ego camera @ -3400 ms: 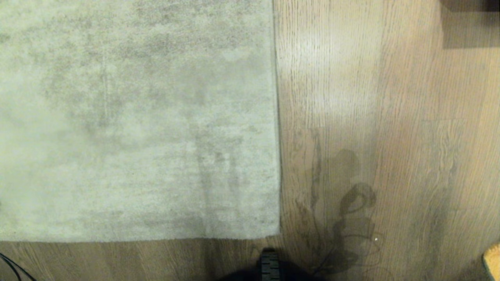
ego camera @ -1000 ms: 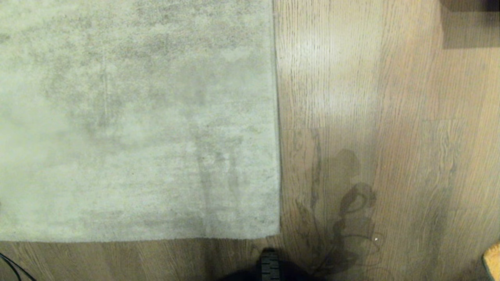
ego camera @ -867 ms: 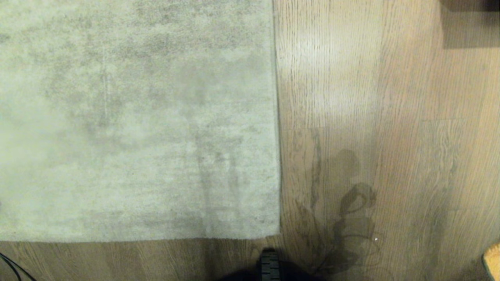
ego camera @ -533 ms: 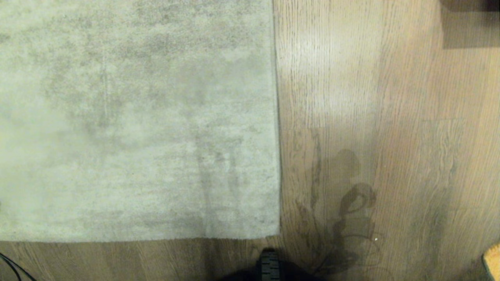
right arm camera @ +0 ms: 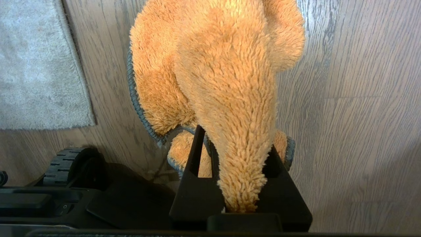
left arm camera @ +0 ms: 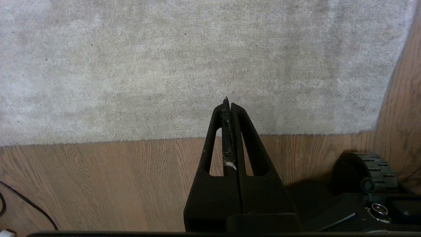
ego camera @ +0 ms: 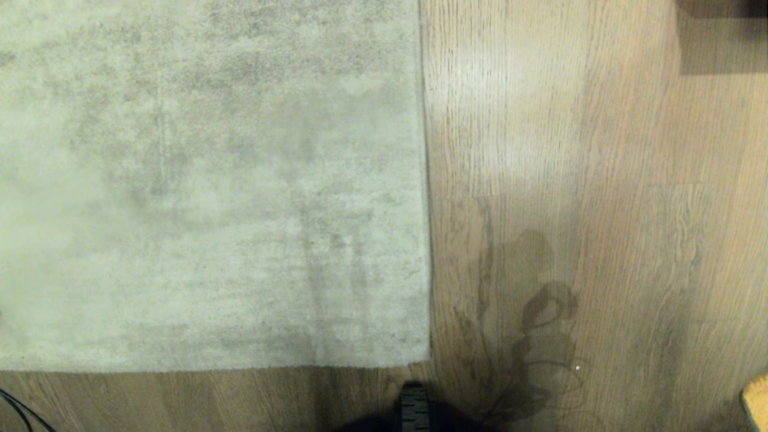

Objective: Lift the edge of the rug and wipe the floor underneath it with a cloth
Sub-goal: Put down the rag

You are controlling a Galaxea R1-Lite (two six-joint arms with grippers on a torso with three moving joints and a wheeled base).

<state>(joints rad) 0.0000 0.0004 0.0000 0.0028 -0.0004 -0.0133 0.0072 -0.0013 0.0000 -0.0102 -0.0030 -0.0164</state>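
The pale grey rug (ego camera: 210,180) lies flat, and its rug edge (ego camera: 426,240) runs straight down to a square corner (ego camera: 428,362) near my base. Wood-grain floor (ego camera: 600,180) lies bare to its right and along its near side. My left gripper (left arm camera: 228,102) hangs shut and empty over the rug's near border (left arm camera: 164,140). In the right wrist view my right gripper (right arm camera: 236,138) is shut on the fuzzy orange cloth (right arm camera: 223,65) with blue-grey trim, held above the floor (right arm camera: 361,131) beside the rug corner (right arm camera: 88,120). Only a sliver of the cloth (ego camera: 757,399) shows in the head view.
My black base and a wheel (ego camera: 414,411) sit at the near edge, just right of the rug corner. A dark piece of furniture (ego camera: 720,7) stands at the far right. A black cable (left arm camera: 26,204) trails on the floor at the near left.
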